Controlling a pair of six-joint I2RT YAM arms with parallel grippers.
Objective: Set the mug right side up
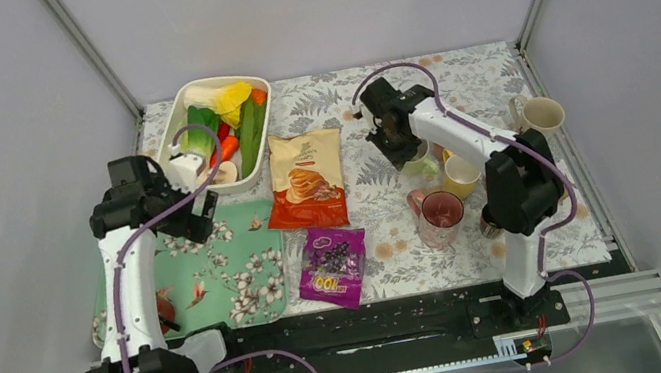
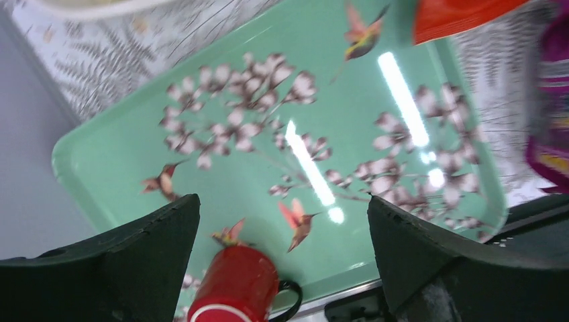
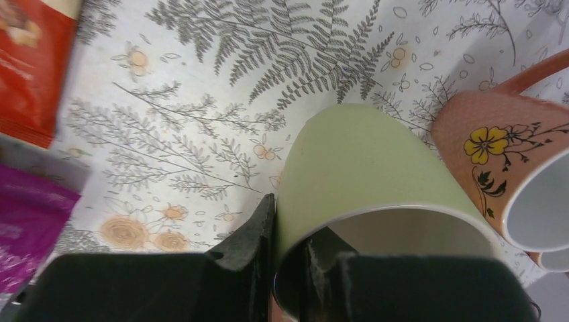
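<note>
- Arm bases sit at the near edge in the top view. The left gripper hangs over the far end of a green tray; the right gripper is down on a pale green mug at mid-table.
- Beside that mug: a yellow mug, a pink translucent mug, and a cream mug well apart at the right edge.
- Between the arms lie an orange snack bag and a purple snack bag. Both carry print too small to read. A white basin of vegetables stands at far left.
- Left wrist: black fingers spread wide apart, nothing between them. Below is the tray, printed with hummingbirds and blossom. A red mug with a black handle sits at its near edge.
- Right wrist: pincer clamped on the pale green mug's rim, one finger outside the wall, the other inside. Its open mouth faces the camera. Whether it is off the cloth, I cannot tell.
- A salmon mug with a yellow flower lies just beside it on the fern-print cloth.
</note>
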